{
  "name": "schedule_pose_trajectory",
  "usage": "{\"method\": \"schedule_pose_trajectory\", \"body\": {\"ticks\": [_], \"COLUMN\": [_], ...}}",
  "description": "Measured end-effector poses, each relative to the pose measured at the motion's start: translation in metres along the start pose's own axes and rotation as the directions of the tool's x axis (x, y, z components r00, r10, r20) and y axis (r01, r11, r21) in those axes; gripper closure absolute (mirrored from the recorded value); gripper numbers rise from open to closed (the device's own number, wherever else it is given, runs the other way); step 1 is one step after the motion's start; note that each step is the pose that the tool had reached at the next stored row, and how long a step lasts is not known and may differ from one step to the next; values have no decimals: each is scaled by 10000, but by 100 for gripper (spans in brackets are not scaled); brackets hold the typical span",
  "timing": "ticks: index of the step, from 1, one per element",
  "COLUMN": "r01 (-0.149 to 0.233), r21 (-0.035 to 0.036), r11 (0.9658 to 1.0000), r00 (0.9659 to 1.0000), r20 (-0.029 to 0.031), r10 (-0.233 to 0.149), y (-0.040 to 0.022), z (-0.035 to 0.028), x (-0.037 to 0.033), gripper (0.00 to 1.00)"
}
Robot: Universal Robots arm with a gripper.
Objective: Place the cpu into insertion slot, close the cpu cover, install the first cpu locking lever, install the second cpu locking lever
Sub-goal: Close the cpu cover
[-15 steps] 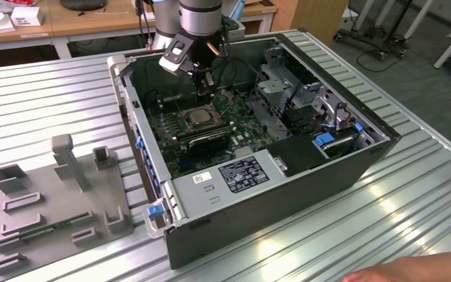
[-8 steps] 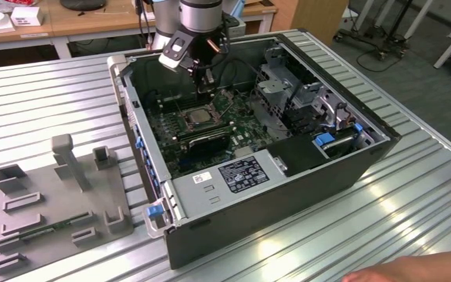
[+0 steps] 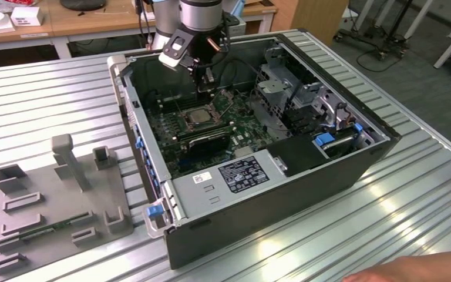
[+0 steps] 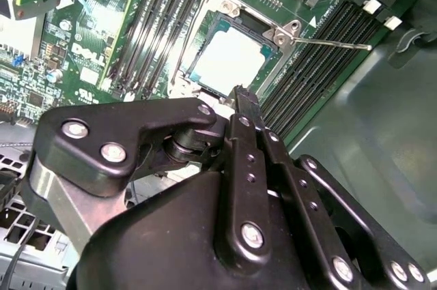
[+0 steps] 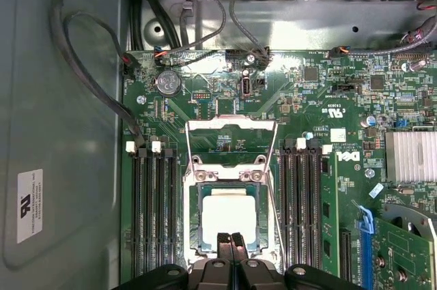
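Ribbed metal table (image 3: 53, 94) holds an open case (image 3: 288, 200). Cpu (image 5: 229, 216) sits in the slot (image 5: 196, 228) on the green board (image 5: 328, 92). Cover (image 5: 232, 121) is flipped open beside it. Gripper (image 5: 231, 241) hangs at the cpu's edge, jaws pressed together, pinching nothing. Lever (image 4: 334, 44) sticks out unlatched by the slot.

Ribbed table (image 3: 53, 100): computer case (image 3: 288, 194), grey fixture (image 3: 61, 202).

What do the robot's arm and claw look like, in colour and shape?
The arm has a silver-grey round wrist section above black parts, with a small white-and-black box fixed beside it. The claw is matte black: flat linked bars joined by round silver screws, ending in two slim fingers.
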State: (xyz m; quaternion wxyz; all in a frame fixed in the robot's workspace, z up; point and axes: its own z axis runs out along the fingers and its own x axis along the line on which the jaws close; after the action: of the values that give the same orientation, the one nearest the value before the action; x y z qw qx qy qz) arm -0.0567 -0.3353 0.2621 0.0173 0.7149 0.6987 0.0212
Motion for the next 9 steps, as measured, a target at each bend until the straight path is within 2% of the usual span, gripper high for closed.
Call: {"method": "schedule_pose_trajectory", "body": {"ticks": [5,9], "r01": [0,0], "r21": [-3,-4], "r11": [10000,10000], "r00": [10000,10000], "r20": [-5,-6], "r10": [0,0], "y": [4,4], "z": [-60,-66], "x": [1,1], "gripper": [89,89]}}
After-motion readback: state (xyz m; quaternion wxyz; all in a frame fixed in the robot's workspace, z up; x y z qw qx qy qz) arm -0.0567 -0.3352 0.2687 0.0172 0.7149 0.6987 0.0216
